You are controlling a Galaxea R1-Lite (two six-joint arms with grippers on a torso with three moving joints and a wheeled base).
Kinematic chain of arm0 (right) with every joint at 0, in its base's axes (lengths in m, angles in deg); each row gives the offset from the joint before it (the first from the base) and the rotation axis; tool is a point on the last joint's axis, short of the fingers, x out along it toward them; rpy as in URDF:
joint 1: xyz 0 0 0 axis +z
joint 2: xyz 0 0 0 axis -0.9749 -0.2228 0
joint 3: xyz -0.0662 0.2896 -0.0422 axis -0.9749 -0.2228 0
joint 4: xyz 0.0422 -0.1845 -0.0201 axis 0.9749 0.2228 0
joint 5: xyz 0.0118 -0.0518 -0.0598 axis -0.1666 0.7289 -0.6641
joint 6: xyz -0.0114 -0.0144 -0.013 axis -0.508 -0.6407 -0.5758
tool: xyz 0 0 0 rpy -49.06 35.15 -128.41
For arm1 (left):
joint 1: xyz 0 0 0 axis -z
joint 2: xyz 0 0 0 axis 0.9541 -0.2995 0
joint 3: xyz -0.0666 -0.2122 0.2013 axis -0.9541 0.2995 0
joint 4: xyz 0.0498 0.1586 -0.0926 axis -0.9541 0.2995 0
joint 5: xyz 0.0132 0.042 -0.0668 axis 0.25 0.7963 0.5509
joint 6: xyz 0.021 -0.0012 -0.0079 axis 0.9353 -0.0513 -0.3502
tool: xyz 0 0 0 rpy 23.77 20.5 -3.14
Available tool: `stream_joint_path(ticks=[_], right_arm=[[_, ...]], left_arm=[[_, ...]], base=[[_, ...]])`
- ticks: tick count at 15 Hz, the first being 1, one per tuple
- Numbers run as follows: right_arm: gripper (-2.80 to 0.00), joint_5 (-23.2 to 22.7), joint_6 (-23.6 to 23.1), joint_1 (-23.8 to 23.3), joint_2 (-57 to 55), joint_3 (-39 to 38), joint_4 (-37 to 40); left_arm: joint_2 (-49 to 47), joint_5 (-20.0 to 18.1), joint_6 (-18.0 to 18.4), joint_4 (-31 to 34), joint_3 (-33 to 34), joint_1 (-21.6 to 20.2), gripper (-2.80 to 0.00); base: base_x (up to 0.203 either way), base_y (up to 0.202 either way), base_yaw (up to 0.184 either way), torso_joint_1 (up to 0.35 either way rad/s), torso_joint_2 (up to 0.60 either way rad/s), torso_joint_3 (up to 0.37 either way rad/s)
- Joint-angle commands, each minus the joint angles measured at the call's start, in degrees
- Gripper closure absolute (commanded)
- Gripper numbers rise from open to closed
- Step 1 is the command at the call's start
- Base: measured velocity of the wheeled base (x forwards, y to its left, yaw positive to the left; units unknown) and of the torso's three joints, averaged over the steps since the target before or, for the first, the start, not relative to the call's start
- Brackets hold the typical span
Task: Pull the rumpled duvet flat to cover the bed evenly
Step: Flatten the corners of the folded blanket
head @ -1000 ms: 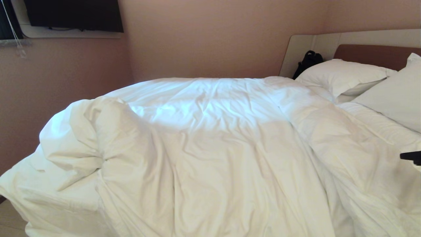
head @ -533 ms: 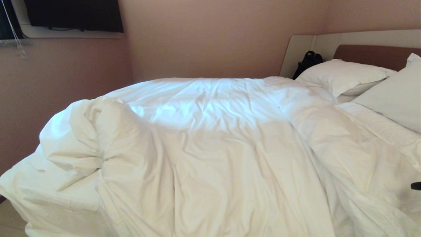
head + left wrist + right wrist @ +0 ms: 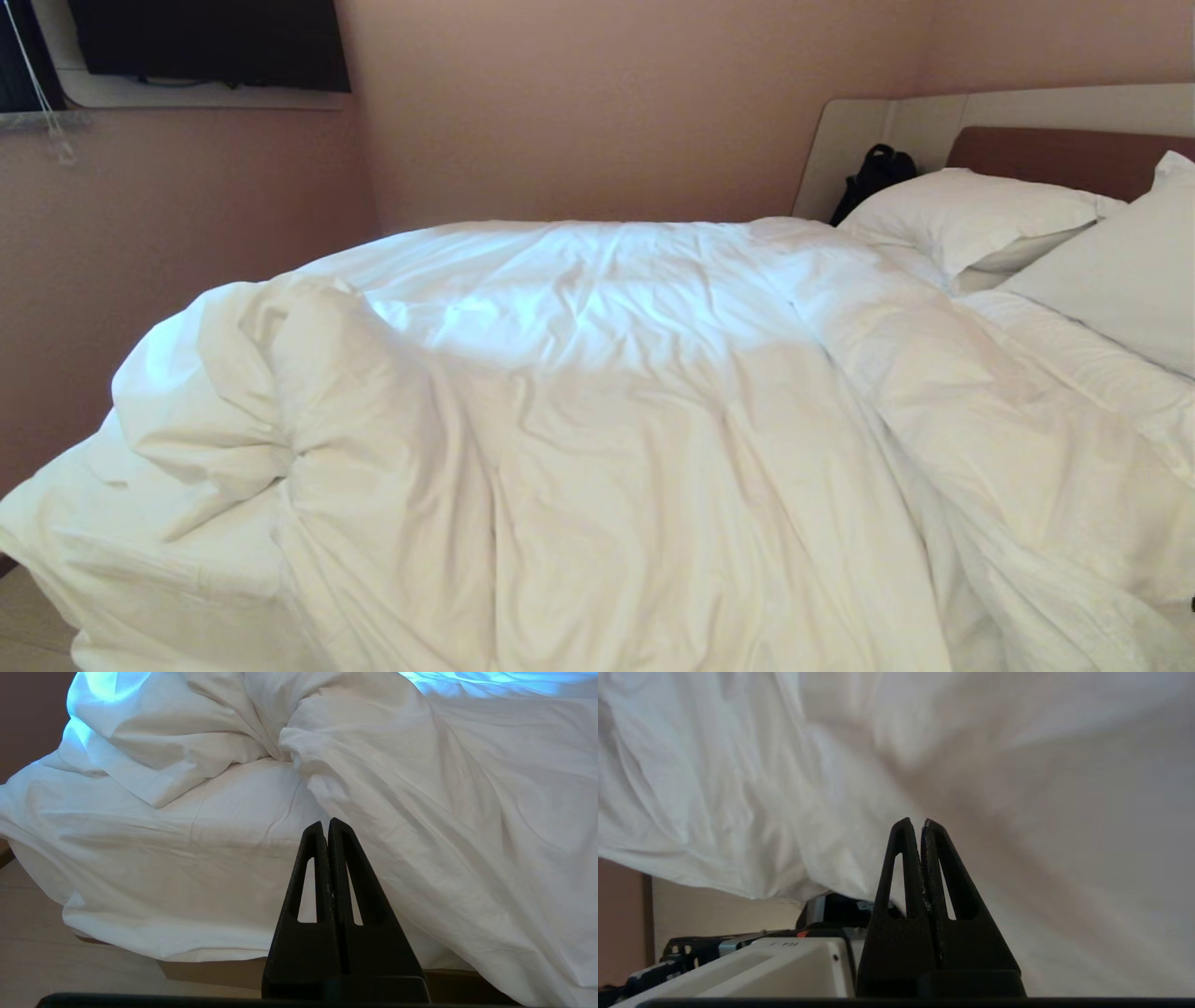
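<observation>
The white duvet (image 3: 597, 420) lies rumpled over the bed, bunched into a thick fold at the near left corner (image 3: 280, 392). There the mattress sheet of the bed (image 3: 140, 560) shows bare. My left gripper (image 3: 325, 823) hangs shut and empty in front of that corner, apart from the duvet (image 3: 444, 812). My right gripper (image 3: 916, 823) is shut with nothing between its fingers, close to the hanging duvet (image 3: 738, 788) at the bed's near right side. In the head view it has all but dropped out of sight.
Two white pillows (image 3: 971, 219) (image 3: 1120, 271) lean by the brown headboard (image 3: 1064, 154), with a black bag (image 3: 873, 177) behind them. A dark screen (image 3: 205, 42) hangs on the far wall. Pale floor (image 3: 56, 961) and the tan base (image 3: 210, 970) lie below the left corner.
The black tip of my right gripper at the head view's right edge has sunk lower and almost left the picture. The duvet lies as before.
</observation>
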Motion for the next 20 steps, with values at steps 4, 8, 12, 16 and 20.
stream_joint_path(ticks=[4, 8, 12, 16, 20], right_arm=[[0.0, -1.8, 1.5, 0.5, 8.9, -6.6, 0.3], [0.0, -1.9, 1.4, 0.8, 8.8, -8.0, 0.0], [0.0, -2.0, 1.3, 1.3, 8.4, -8.2, 0.0], [0.0, -2.0, 1.3, 2.3, 8.7, -8.9, 0.0], [0.0, -2.0, 1.3, 2.3, 8.9, -9.2, 0.0]], left_arm=[[0.0, 0.0, 0.1, 0.0, 0.0, 0.0, 0.0], [-0.1, -0.1, 0.3, 0.0, 0.0, 0.0, 0.0], [-0.1, -0.1, 0.1, 0.0, 0.0, 0.0, 0.0], [0.0, -0.1, 0.1, 0.0, 0.0, 0.0, 0.0], [0.0, 0.0, 0.1, 0.0, 0.0, 0.0, 0.0]], base=[[0.0, 0.0, 0.0, 0.0, 0.0, 0.0], [0.0, 0.0, 0.0, 0.0, 0.0, 0.0], [-0.058, 0.0, 0.0, 0.004, 0.0, -0.002], [-0.191, 0.0, 0.001, -0.002, 0.0, 0.005], [-0.189, 0.0, 0.001, 0.003, 0.0, 0.001]])
